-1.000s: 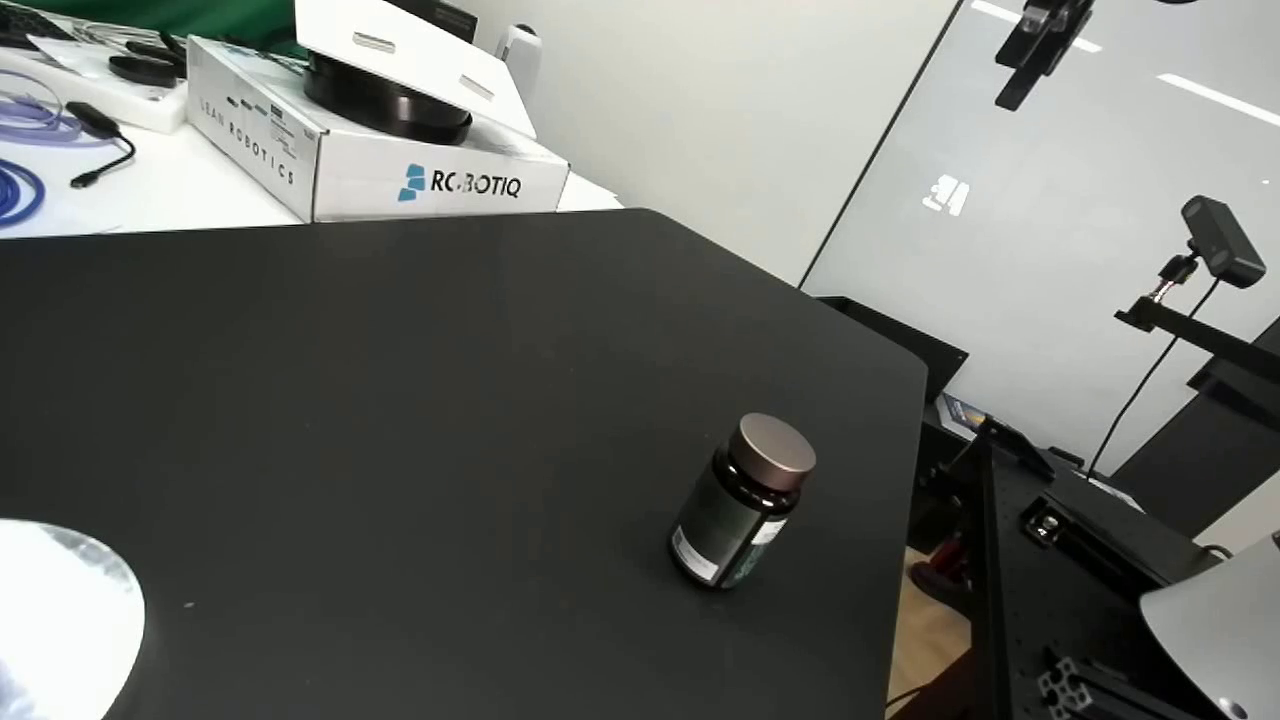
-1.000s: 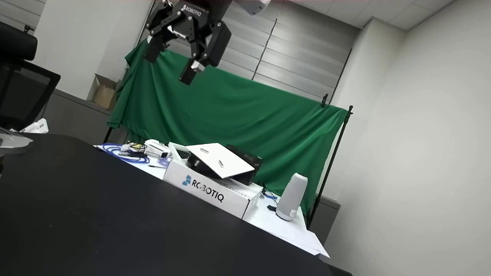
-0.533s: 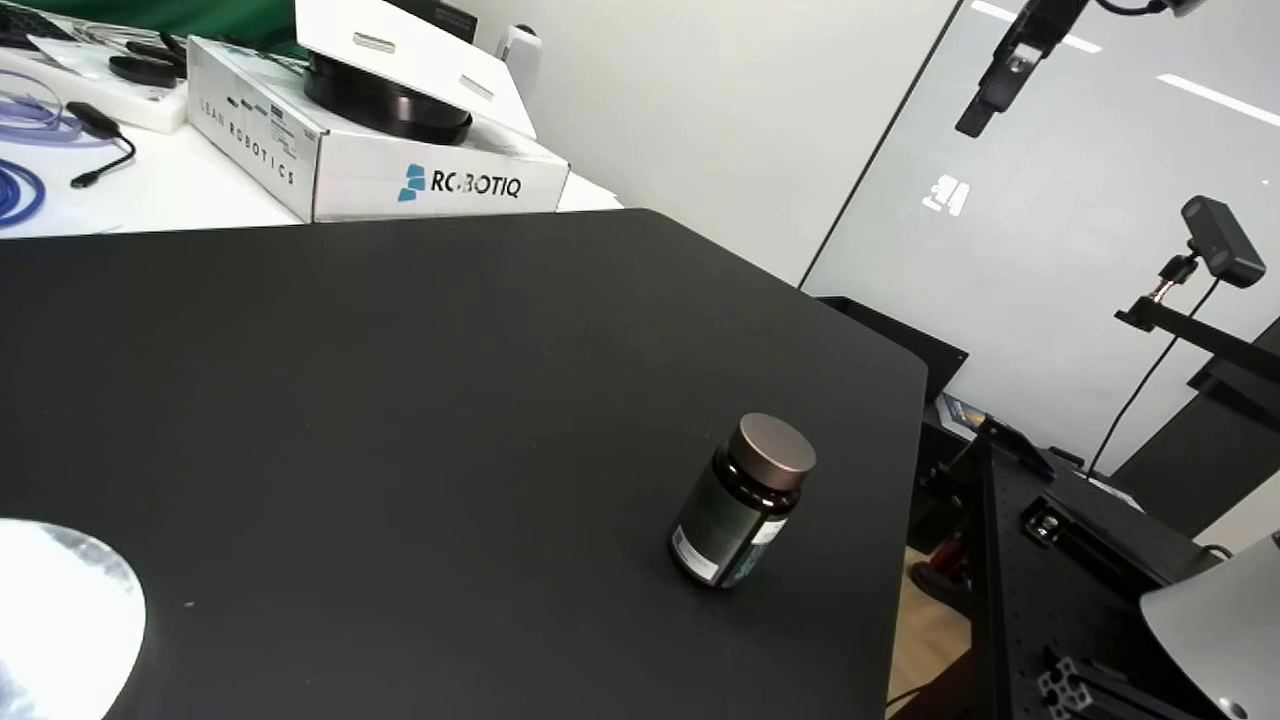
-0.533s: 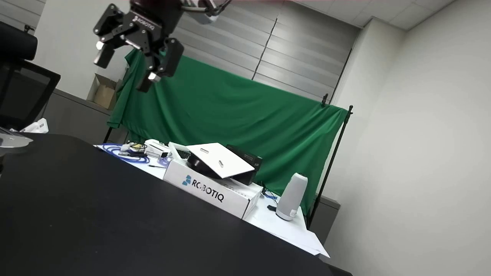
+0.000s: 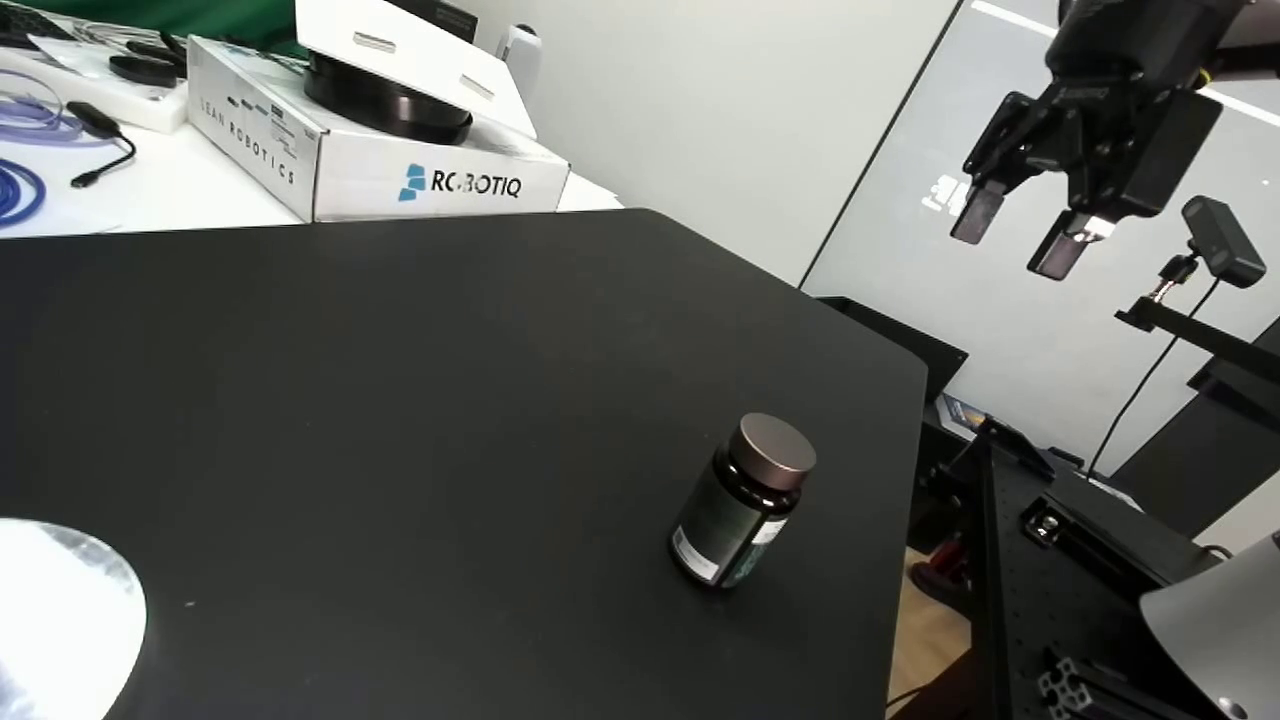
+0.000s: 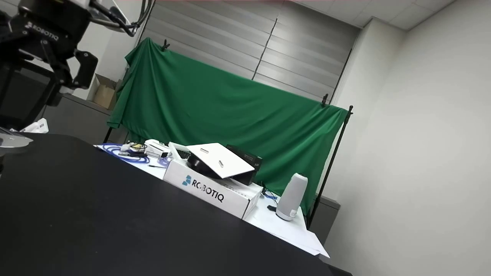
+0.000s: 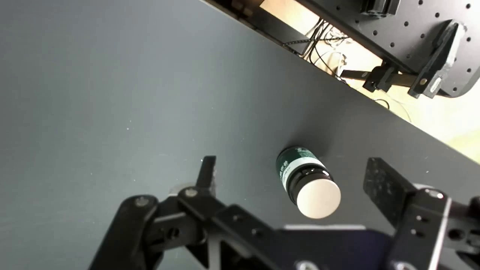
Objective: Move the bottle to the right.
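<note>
The small squat bottle (image 5: 738,505) with a dark body and brownish-grey cap stands upright on the black table (image 5: 450,400), near the table's side edge. It also shows in the wrist view (image 7: 300,170), where its cap looks pale and its label green and white. My gripper (image 5: 1015,248) is open and empty, well above and apart from the bottle. In the wrist view the gripper (image 7: 293,167) has its fingers spread, and the bottle appears between them. In an exterior view the gripper (image 6: 27,92) is partly cut off at the left edge, and the bottle is out of view.
A round white object (image 5: 65,620) lies at the table's corner. A white Robotiq box (image 5: 440,185) stands on a white table behind. A camera on a mount (image 5: 1225,240) and a black robot stand (image 5: 1060,560) lie beyond the table edge (image 7: 375,107).
My open gripper has come down and further into one exterior view, and moved left in another. The bottle has not moved.
</note>
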`<act>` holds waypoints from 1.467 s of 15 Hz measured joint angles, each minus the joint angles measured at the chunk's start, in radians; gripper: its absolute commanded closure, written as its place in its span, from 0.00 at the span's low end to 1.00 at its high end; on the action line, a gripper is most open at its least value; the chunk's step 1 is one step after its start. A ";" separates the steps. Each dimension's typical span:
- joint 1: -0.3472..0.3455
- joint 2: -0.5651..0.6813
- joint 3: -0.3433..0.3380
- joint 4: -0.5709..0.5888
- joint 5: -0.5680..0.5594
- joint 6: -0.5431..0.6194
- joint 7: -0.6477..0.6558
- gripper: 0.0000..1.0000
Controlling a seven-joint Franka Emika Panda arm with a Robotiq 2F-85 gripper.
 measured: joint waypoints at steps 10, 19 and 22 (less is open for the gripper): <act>0.150 0.128 0.031 0.007 0.013 0.102 -0.082 0.00; 0.131 0.200 0.039 0.027 -0.023 0.212 -0.083 0.00; 0.125 0.298 0.047 0.046 -0.030 0.298 -0.083 0.00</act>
